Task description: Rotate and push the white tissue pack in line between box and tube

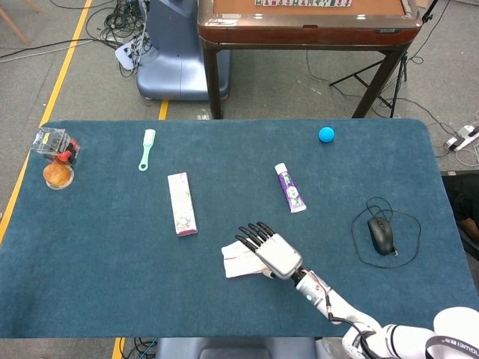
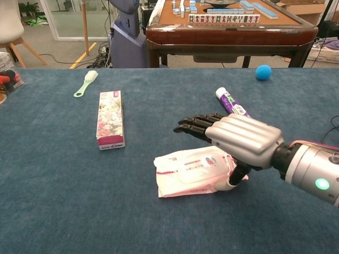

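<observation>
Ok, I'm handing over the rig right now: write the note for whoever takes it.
Right hand: fingers stretched flat above the white tissue pack, thumb against its right end; nothing gripped.
Left hand: not in view.
Tissue pack lies near the front edge of the blue felt table, slightly turned, long side across, short of the gap.
Flowered pink-and-white box and purple-and-white tube lie apart further back, untouched.
Done: contact made, rotation barely started.
Left: finish rotating the pack, then push it up level between box and tube.

One tissue pack [image 2: 193,171], one box [image 2: 110,119], one tube [image 2: 229,101]
</observation>
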{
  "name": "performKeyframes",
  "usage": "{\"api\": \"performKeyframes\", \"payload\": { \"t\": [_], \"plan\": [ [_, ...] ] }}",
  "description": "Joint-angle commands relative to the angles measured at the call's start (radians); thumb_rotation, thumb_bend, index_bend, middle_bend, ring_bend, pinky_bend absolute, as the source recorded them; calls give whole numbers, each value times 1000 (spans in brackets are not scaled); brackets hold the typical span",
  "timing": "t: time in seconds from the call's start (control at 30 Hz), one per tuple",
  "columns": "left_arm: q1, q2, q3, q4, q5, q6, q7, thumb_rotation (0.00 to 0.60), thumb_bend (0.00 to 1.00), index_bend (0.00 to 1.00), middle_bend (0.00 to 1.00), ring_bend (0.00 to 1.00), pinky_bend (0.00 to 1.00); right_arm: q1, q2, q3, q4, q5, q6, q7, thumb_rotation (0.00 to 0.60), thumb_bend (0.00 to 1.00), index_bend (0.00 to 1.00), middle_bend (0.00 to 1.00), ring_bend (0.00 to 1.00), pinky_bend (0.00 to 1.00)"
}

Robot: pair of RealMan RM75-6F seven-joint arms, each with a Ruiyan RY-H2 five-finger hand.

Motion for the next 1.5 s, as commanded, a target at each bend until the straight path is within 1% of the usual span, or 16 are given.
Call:
{"api": "performKeyframes", "payload": {
  "t": [0.03, 0.27, 0.43, 0.57, 0.8, 0.9, 1.1, 1.3, 1.5],
  "plan": [
    [1, 0, -1, 1, 0, 0, -2, 600, 335, 434, 357, 251, 416, 5, -6, 13, 20, 19, -5, -10, 600, 0, 0, 6, 0, 112],
    [3, -2, -4, 5, 0, -1, -7, 600, 335, 434, 357, 251, 416, 19, -25, 50, 91, 72, -17, -13, 600, 0, 0, 6, 0, 112],
    [6, -1, -5, 7, 0, 1, -9, 600, 335, 434, 357, 251, 416, 23, -34, 71, 131, 93, 0, 15, 600, 0, 0, 6, 0, 112],
    [6, 1, -7, 3, 0, 2, -7, 600, 335, 434, 357, 251, 416, 22, -19, 58, 114, 77, 16, 36, 600, 0, 0, 6, 0, 112],
    [8, 1, -9, -1, 1, 4, -5, 600, 335, 434, 357, 251, 416, 17, 14, 17, 50, 46, 24, 57, 600, 0, 0, 7, 0, 112],
    [9, -1, -11, 3, 0, 5, -10, 600, 335, 434, 357, 251, 416, 19, 12, 10, 47, 44, 20, 51, 600, 0, 0, 7, 0, 112],
    [12, -2, -14, 6, -2, 8, -19, 600, 335, 434, 357, 252, 416, 33, -16, 22, 76, 64, 0, 43, 600, 0, 0, 7, 0, 112],
    [17, -1, -19, 7, -9, 13, -24, 600, 335, 434, 357, 253, 416, 52, -53, 47, 127, 91, -15, 45, 600, 0, 0, 7, 0, 111],
    [27, -4, -25, 17, -14, 27, -41, 600, 335, 441, 364, 258, 420, 65, -75, 64, 155, 116, -27, 49, 600, 0, 0, 7, 0, 112]
  ]
}}
